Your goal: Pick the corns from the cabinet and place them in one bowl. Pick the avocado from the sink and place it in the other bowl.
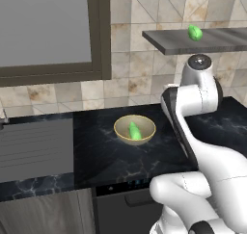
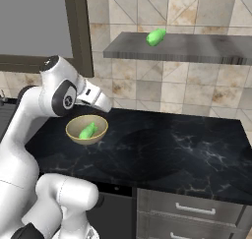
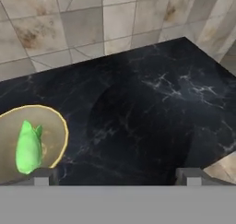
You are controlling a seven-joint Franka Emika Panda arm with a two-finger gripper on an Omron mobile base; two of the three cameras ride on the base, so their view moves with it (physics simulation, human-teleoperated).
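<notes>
Corn in the bowl: one corn [image 1: 134,131] lies inside the yellow-tan bowl [image 1: 120,125]. It is a small bright green lump, a bit longer than it is wide.
Corn on the shelf: the other corn [image 1: 195,32] sits on top of the dark grey cabinet shelf [image 1: 169,42], high on the tiled wall [image 2: 147,90], well above the bowl.
Bowl: it stands on the black marble counter [image 2: 172,149], near the back wall.
How the corn may handle: it looks small and light. It looks smooth and rounded, so I think it could roll or slip out. I cannot tell if it is hard or soft.
Where to hold it: I think the best spot is across its short middle, one finger on each long side.
Arm: the white arm [image 1: 202,146] bends up from the base and folds over. In the right base view the hand end sits just above and beside the bowl.
Gripper: the gripper [image 3: 116,176] looks down at the counter. Its two grey tips are far apart and nothing is between them. The bowl is off to one side of them.
Next job: I think the shelf corn comes next. The arm will have to reach high for it.
</notes>
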